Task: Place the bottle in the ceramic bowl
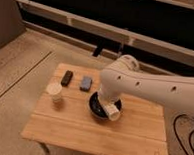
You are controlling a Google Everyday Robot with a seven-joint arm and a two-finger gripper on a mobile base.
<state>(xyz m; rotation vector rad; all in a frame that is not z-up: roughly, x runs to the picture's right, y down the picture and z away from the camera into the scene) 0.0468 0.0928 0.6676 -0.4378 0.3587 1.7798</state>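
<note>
The glossy black ceramic bowl sits near the middle of the wooden table. My white arm reaches in from the right and bends down over the bowl. The gripper is at the bowl's right side, well above it, and the white bottle shows there as a pale rounded end. The arm hides the right half of the bowl.
A cream paper cup stands at the table's left. A flat black block and a blue-grey block lie at the back left. Black cables hang at the far right, off the table.
</note>
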